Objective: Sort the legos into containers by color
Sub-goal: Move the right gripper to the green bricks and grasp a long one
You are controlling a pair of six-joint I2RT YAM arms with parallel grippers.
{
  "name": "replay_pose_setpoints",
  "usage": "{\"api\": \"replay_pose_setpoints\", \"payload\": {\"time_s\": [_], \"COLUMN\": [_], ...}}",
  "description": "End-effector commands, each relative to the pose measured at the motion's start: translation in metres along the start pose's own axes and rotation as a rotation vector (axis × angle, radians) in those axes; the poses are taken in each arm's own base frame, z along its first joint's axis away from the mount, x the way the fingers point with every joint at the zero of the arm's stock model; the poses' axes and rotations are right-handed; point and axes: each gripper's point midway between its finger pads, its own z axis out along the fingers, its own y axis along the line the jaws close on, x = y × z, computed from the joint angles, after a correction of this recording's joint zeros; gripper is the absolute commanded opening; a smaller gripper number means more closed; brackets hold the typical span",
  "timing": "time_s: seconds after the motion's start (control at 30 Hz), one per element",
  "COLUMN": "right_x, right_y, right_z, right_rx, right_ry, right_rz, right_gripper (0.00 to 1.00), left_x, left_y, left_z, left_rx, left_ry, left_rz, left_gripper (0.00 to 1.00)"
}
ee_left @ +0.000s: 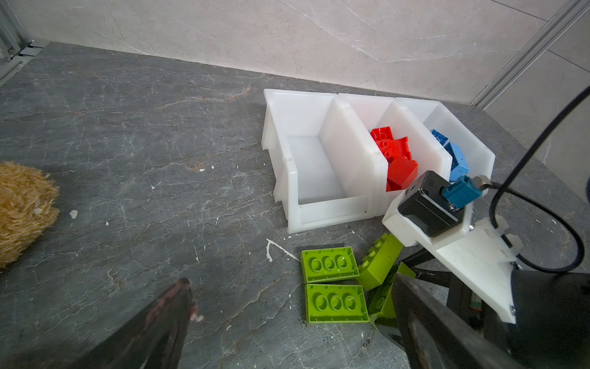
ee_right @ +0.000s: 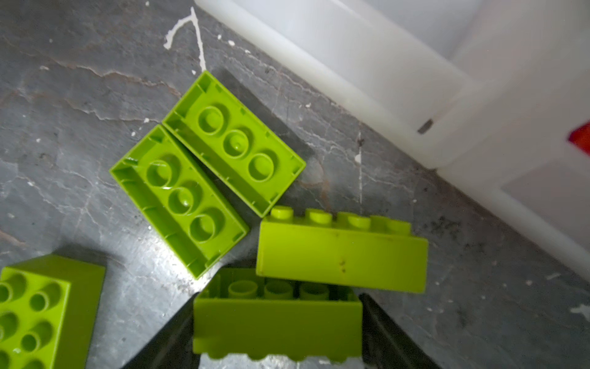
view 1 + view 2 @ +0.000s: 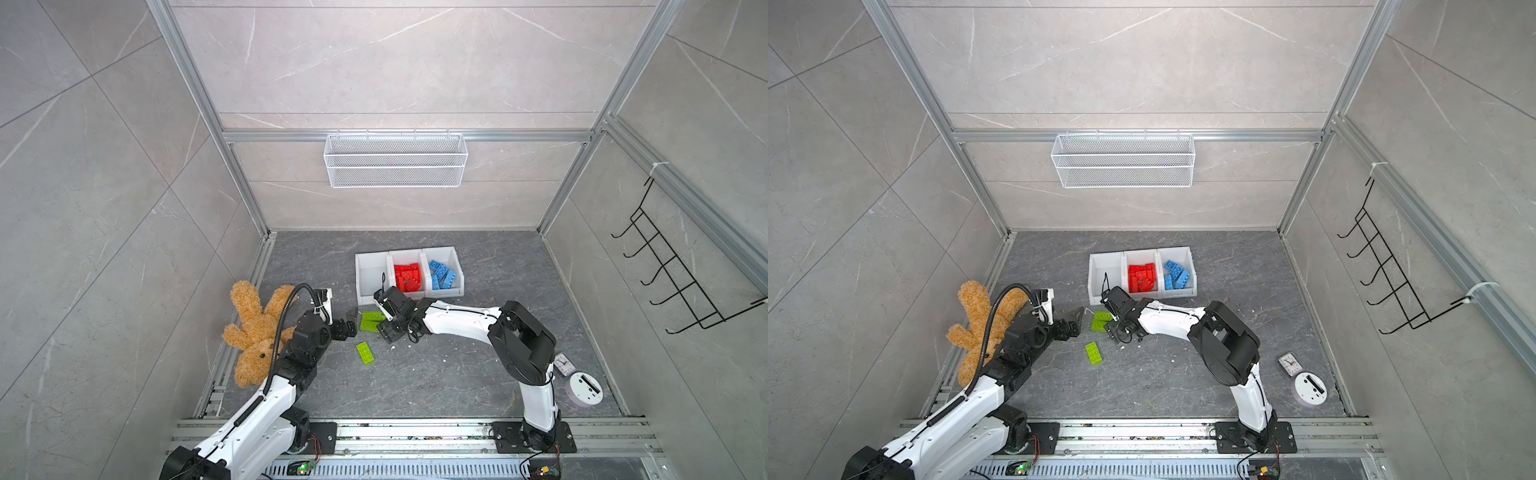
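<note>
Two colours binned, we judge — five green legos (image 1: 329,265) left beside the containers (image 1: 322,220); right fingers (image 2: 172,342) perhaps gripping one, left fingers (image 1: 153,329) open.

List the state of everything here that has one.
Leftmost bin, empty.
Middle bin, holds red legos.
Rightmost bin, holds blue legos.
Green legos, loose on the table, unsorted.
Left gripper, open, holding nothing.
Right gripper, jaws flank one green lego; grip unclear.

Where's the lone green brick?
In both top views the lone green brick lies on the floor left of centre, just nearer the camera than the green cluster.
</note>
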Motion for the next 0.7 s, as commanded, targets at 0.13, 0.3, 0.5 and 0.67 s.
{"api": "replay_pose_setpoints", "payload": {"time_s": [0.13, 0.3, 0.5, 0.67], "right_x": [-0.001, -0.006, -0.028, -0.048], "right_y": [0.002, 0.004, 0.012, 0.015], "right_z": [-0.001, -0.014, -0.036, -0.042], "right_rx": [0.020, 0.000, -0.052, -0.060], "right_ry": [-0.002, -0.037, -0.109, -0.136], "right_rz": [0.019, 0.057, 0.073, 0.060], "right_gripper": [0.69, 0.66, 0.65, 0.65], "left_x": [-0.016, -0.016, -0.017, -0.017], "left_y": [-0.001, -0.001, -0.005, -0.003], "left_z": [-0.003, -0.005, -0.004, -0.005], "left_rx": [0.001, 0.002, 0.024, 0.014], "left_ry": [-0.052, -0.057, -0.068, -0.064], "left_rz": [0.001, 0.001, 0.009, 0.009], "left_gripper": [1.00, 1.00, 1.00, 1.00]}}
